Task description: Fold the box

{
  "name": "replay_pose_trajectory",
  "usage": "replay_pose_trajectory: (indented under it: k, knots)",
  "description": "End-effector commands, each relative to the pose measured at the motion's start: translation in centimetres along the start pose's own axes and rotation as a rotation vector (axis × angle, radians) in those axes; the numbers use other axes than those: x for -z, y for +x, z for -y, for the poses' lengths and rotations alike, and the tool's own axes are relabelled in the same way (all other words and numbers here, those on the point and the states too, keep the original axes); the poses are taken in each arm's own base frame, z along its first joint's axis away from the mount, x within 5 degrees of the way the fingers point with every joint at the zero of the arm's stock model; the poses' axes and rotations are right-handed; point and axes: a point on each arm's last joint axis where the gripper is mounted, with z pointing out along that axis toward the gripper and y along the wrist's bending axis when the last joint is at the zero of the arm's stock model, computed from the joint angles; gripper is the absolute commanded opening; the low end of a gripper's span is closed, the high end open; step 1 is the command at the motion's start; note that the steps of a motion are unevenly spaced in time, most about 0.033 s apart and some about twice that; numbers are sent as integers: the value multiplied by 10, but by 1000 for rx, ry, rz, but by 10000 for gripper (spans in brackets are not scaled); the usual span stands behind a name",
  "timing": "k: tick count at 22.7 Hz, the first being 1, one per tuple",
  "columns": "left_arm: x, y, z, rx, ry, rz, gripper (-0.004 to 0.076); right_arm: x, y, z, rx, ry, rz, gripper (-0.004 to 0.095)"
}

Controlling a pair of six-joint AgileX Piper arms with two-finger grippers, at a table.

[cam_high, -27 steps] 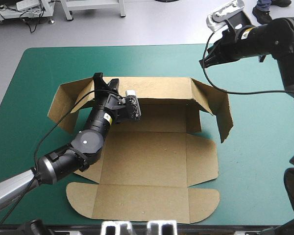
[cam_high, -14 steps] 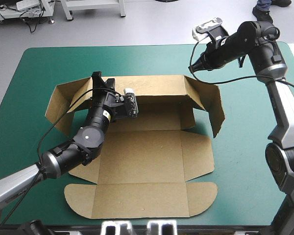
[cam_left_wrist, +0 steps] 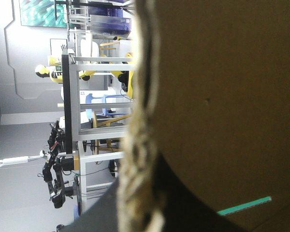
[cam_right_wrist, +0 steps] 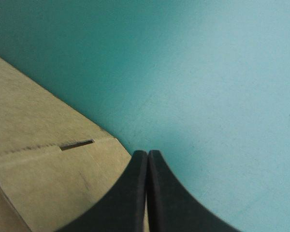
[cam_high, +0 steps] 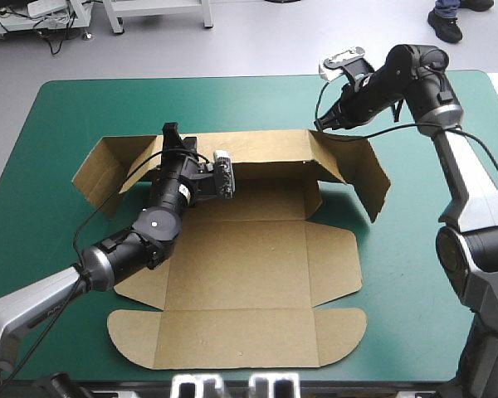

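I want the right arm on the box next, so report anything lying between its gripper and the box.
Nothing visible stands between them. The right gripper, shut, hangs by the far right corner of the box. Ahead of its tip, the right wrist view shows only brown board and bare teal-green cover.

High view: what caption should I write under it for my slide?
Left gripper holds the box's raised far wall; the shut right gripper is at its far right corner.
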Motion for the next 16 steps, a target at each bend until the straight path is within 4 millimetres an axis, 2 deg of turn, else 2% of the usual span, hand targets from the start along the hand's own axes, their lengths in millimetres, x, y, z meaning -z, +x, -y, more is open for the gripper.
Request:
replay_pose_trajectory:
  k: [1,6,9,12,15,16]
  knots:
    - [6,5,-22,7,-93,-9,-11,24,2,3,-28,-14,49,-25]
    - [6,3,-22,7,-84,12,-11,6,15,1,-40,-123,5,-25]
    - [6,2,-21,7,-83,14,-11,1,26,-9,-48,-212,-10,-25]
    - [6,2,-21,10,-83,14,-11,14,30,-20,-10,-266,27,-25]
    - [6,2,-21,33,-82,15,-11,42,37,-29,46,-238,62,-25]
    - [6,2,-23,35,-86,16,-11,45,42,-31,67,-229,54,-25]
